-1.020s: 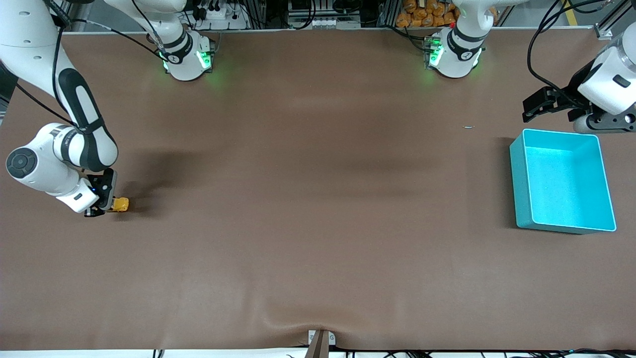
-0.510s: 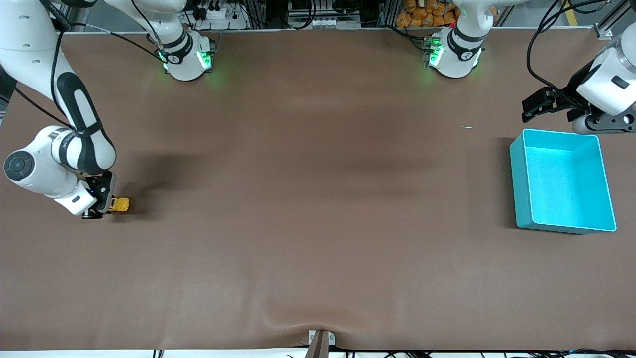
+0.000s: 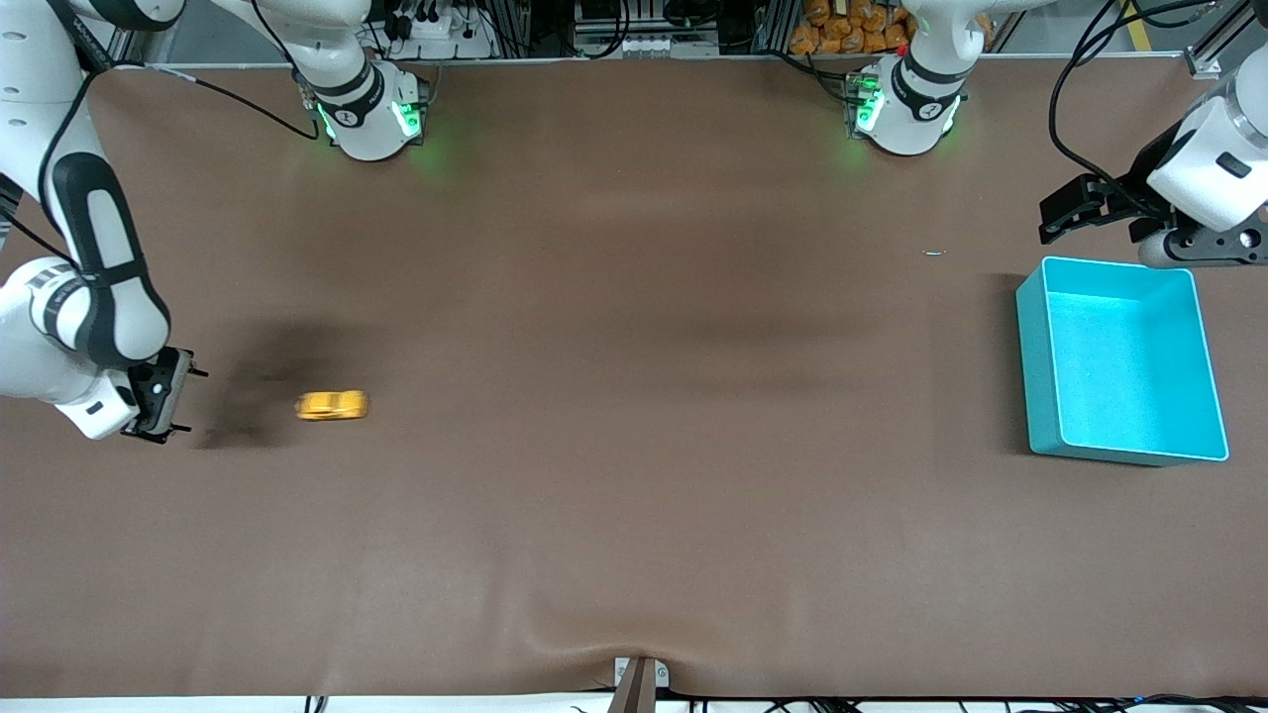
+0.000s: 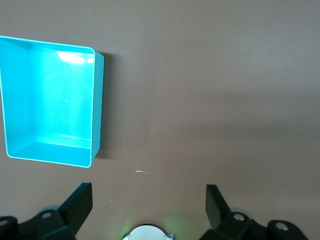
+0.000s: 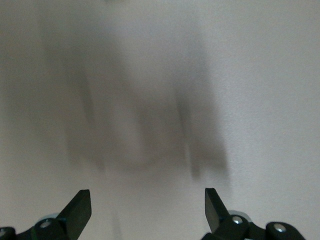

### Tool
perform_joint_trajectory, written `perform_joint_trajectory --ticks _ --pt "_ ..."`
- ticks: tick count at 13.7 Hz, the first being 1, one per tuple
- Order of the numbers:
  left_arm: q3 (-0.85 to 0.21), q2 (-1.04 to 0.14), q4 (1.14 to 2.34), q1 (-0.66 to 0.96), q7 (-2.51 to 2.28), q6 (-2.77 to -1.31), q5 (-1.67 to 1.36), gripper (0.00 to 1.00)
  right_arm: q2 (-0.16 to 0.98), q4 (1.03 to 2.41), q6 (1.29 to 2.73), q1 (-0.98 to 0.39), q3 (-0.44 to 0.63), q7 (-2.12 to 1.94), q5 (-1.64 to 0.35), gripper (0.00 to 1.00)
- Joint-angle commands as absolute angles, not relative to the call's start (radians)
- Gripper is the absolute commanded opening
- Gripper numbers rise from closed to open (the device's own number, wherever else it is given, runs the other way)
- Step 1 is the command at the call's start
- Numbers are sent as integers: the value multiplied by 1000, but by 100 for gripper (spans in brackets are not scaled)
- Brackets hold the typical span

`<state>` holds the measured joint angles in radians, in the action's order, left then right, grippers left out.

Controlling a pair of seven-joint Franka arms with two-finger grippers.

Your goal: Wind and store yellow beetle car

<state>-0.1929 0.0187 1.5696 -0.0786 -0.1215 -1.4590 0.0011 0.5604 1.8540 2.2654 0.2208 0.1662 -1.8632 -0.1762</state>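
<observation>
Brown table [image 3: 634,446]: blurred yellow beetle car [image 3: 332,405] lies free; right gripper [image 3: 163,396] and left gripper [image 3: 1075,210] spread

Teal bin [image 3: 1199,356] (nothing inside) on brown table [image 3: 634,495].

Counter [image 3: 634,446], front view. Beetle car [image 3: 332,405] sits on the counter at about 9 o'clock from centre, toward the right arm's end. Right hand [image 3: 188,401] is at 9 o'clock from the car and apart from it; probably just above the counter, contact unclear. Bin [image 3: 1035,366] stands at 3 o'clock from centre, toward the left arm's end. Left hand [image 3: 1058,216] hangs at about 12 o'clock from the bin, high above its rim.
</observation>
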Motion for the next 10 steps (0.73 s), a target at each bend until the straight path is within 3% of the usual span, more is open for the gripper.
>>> perform_joint_trajectory --ticks 1,10 --pt "-198 34 1585 -78 -138 -1460 14 100 572 1827 2224 264 150 -1879 -215 100" --pt "-198 28 1598 -80 -141 -1463 12 100 572 1827 2223 285 150 -1881 -238 100"
